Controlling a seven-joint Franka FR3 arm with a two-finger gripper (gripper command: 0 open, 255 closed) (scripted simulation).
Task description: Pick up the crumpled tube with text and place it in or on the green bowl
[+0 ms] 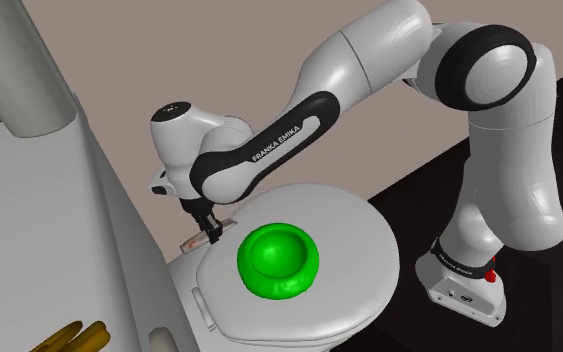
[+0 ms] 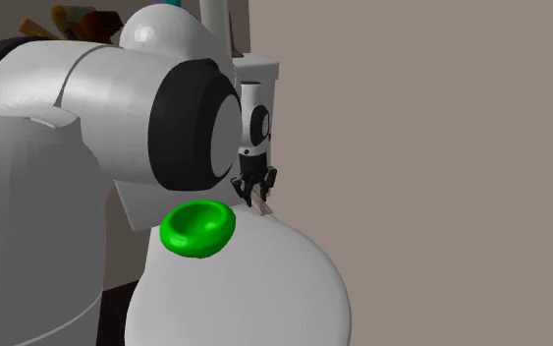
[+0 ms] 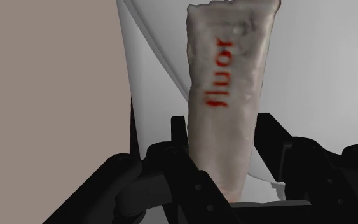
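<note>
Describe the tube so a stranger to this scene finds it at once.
Find the big white rounded lid with the green bowl on it. Beside the bowl, at the lid's edge, the black gripper clasps a pale, crumpled tube. Red lettering reading "fluor" sets it apart from its plain neighbours.

**Toilet-top holdings, placed from the pincer**

Crumpled whitish tube lettered "fluor" (image 3: 227, 76): between the fingers of the black two-finger pincer (image 1: 210, 228), both touching it, at the white oval toilet lid's (image 1: 364, 225) edge. Green round bowl (image 1: 277, 262): on the lid, just beside the pincer.
</note>
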